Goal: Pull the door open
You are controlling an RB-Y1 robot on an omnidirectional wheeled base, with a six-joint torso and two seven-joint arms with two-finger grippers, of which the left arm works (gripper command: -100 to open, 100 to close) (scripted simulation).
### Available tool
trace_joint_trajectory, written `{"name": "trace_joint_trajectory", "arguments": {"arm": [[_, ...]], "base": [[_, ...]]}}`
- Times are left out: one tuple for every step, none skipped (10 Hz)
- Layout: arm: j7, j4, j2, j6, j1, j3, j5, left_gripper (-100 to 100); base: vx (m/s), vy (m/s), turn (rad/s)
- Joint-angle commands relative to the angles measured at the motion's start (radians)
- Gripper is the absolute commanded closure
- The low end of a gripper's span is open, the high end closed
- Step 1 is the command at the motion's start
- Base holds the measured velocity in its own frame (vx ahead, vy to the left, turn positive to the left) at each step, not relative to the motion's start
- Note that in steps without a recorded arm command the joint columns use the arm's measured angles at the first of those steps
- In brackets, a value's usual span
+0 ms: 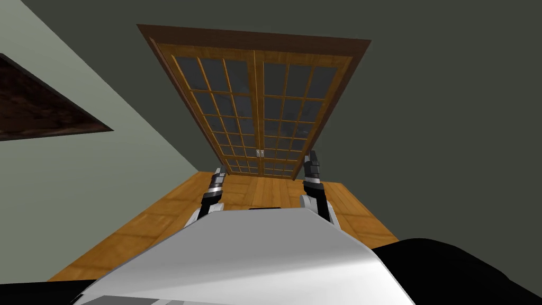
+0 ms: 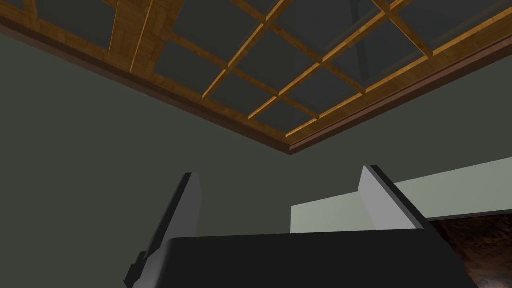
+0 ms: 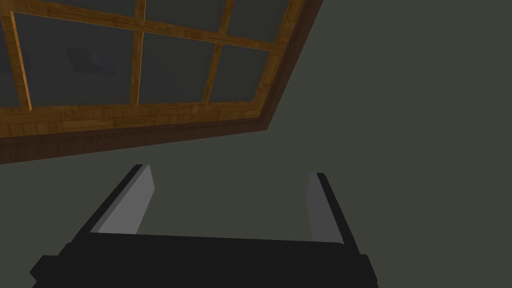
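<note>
A wooden double door point(image 1: 254, 106) with a grid of dark glass panes stands shut ahead of me, set in a dark brown frame. Two small pale handles point(image 1: 260, 153) sit side by side at its middle seam. My left gripper point(image 1: 218, 172) hangs low before the left leaf, open, with nothing between its fingers point(image 2: 187, 200); a corner of the door point(image 2: 280, 75) lies beyond them. My right gripper point(image 1: 312, 160) is raised a little higher near the right leaf's edge, also open and empty, and a corner of the door frame point(image 3: 150, 100) lies past its fingers point(image 3: 140, 195).
Dark grey-green wall point(image 1: 450, 106) flanks the door on the right. A paler wall point(image 1: 95, 175) runs along my left and carries a dark brown panel point(image 1: 37, 106). Wooden floor point(image 1: 254, 193) lies between me and the door.
</note>
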Motion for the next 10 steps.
{"name": "trace_joint_trajectory", "arguments": {"arm": [[-0.044, 0.05, 0.0, -0.01, -0.015, 0.007, -0.013, -100], [-0.069, 0.078, 0.001, -0.013, -0.022, 0.012, -0.02, -100], [-0.093, 0.107, 0.001, -0.017, -0.029, 0.017, -0.027, -100], [-0.117, 0.135, 0.002, -0.02, -0.037, 0.022, -0.034, -100], [-0.141, 0.162, 0.002, -0.024, -0.044, 0.027, -0.041, -100], [-0.165, 0.189, 0.002, -0.027, -0.051, 0.032, -0.049, -100], [-0.189, 0.216, 0.003, -0.031, -0.058, 0.037, -0.056, -100], [-0.213, 0.241, 0.002, -0.034, -0.065, 0.042, -0.063, -100], [-0.236, 0.269, 0.002, -0.038, -0.073, 0.046, -0.07, -100], [-0.26, 0.293, 0.002, -0.041, -0.08, 0.051, -0.077, -100]], "base": [[0.107, -0.007, -0.073], [0.115, -0.014, -0.096], [0.099, -0.005, -0.107], [0.1, -0.006, -0.086], [0.098, -0.016, -0.078], [0.103, -0.017, -0.097], [0.098, -0.015, -0.082], [0.102, -0.008, -0.085], [0.106, -0.007, -0.087], [0.108, -0.004, -0.106]]}}
